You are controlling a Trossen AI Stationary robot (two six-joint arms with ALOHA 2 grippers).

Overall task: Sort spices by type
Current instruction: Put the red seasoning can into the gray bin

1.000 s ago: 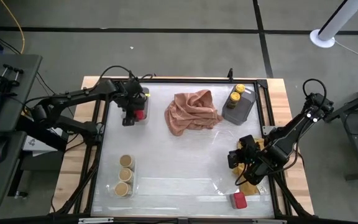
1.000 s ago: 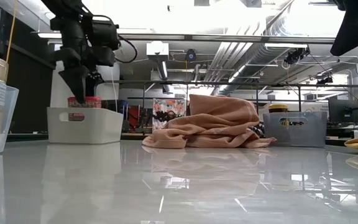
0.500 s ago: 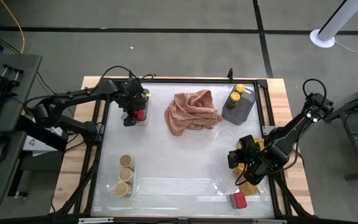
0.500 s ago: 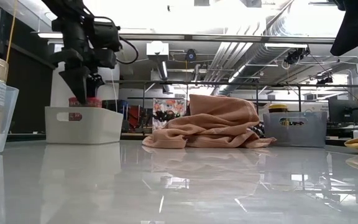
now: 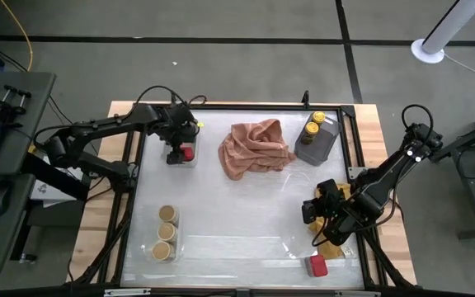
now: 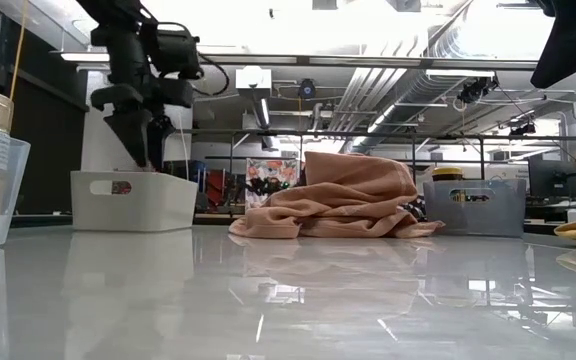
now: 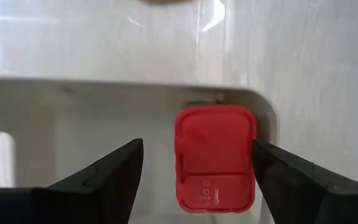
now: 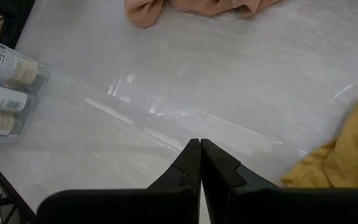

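Note:
A red boxy spice [image 7: 215,158] stands upright on the floor of the white tray [image 6: 133,205] at the far left, by the tray's wall. My left gripper [image 7: 197,146] hangs open just above it, a finger on either side and clear of it [image 5: 178,150]. A second red spice [image 5: 317,266] lies at the near right. Three tan-lidded jars [image 5: 166,231] stand in a clear tray at the near left. Yellow-lidded jars [image 5: 313,126] stand in a grey tray at the far right. My right gripper [image 8: 200,144] is shut and holds nothing, raised over the near right of the table [image 5: 313,214].
A crumpled pink cloth [image 5: 254,148] lies at the far middle of the table. A yellow cloth [image 5: 330,246] lies under my right arm, near the second red spice. The glossy middle of the table [image 5: 229,214] is bare.
My left gripper has opened and let go of the red spice. It was held with its top above the white tray's rim and has sunk below the rim onto the tray's floor. The gripper stays above the tray.

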